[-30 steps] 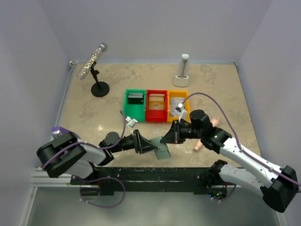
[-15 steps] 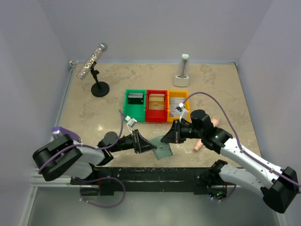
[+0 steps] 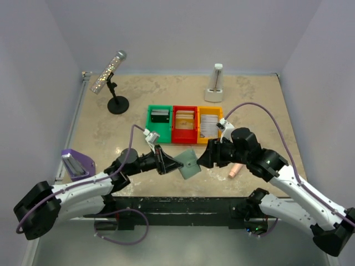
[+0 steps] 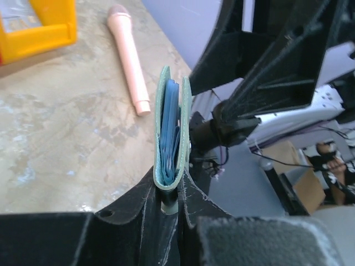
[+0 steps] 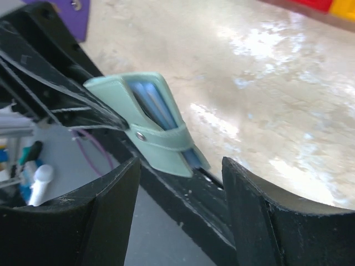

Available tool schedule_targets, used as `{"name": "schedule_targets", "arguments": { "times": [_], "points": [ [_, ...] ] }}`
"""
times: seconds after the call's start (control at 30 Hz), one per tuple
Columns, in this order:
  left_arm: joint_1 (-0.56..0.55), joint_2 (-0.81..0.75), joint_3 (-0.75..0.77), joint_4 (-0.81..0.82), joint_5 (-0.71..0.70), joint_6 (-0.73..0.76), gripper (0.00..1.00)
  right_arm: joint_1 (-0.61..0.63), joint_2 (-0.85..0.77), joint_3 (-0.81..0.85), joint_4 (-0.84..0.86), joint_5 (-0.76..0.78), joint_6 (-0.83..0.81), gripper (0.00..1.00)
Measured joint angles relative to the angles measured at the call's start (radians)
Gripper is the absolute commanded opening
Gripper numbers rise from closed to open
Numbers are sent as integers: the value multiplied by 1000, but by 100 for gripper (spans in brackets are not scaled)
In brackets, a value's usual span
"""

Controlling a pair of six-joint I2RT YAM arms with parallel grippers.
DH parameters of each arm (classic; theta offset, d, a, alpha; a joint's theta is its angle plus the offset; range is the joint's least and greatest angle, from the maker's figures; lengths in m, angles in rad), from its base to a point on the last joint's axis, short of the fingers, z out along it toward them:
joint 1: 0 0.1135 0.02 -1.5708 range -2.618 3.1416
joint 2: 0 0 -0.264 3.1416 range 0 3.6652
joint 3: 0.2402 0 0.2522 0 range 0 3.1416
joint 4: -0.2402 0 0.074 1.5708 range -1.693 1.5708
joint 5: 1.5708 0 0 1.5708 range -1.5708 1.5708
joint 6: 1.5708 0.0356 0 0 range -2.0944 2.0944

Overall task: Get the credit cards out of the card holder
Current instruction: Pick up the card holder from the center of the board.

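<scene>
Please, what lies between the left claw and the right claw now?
The card holder: the left claw pinches one edge of it, and the open right claw faces the opposite edge. The top external view shows this best.

- White links and black joints are seen on the left arm (image 3: 83, 188) and right arm (image 3: 302, 191).
- A purple cable (image 3: 255, 103) is looped along each.
- The left end effector (image 3: 175, 164) and right end effector (image 3: 202, 160) are finished in black.
</scene>
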Motion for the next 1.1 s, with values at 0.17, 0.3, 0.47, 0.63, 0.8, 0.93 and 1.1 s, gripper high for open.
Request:
{"name": "schedule_targets", "arguments": {
  "times": [0.17, 0.3, 0.47, 0.63, 0.8, 0.93, 1.1],
  "points": [
    [0, -57, 138, -325, -117, 65, 0, 31, -6, 69, -115, 130, -52, 61],
    [-2, -58, 229, -540, -221, 91, 0, 105, 10, 140, -187, 252, -85, 58],
    [-38, -44, 338, -763, -352, 106, 0, 220, 100, 257, -244, 405, -113, 57],
    [-73, -41, 406, -870, -422, 105, 0, 280, 201, 306, -247, 477, -116, 54],
    [-85, -40, 444, -912, -442, 87, 0, 317, 290, 352, -240, 504, -115, 52],
    [-93, -35, 467, -917, -438, 66, 0, 332, 337, 381, -224, 510, -112, 51],
    [-100, -23, 481, -920, -433, 37, 0, 338, 385, 418, -218, 511, -108, 51]
  ]
}}
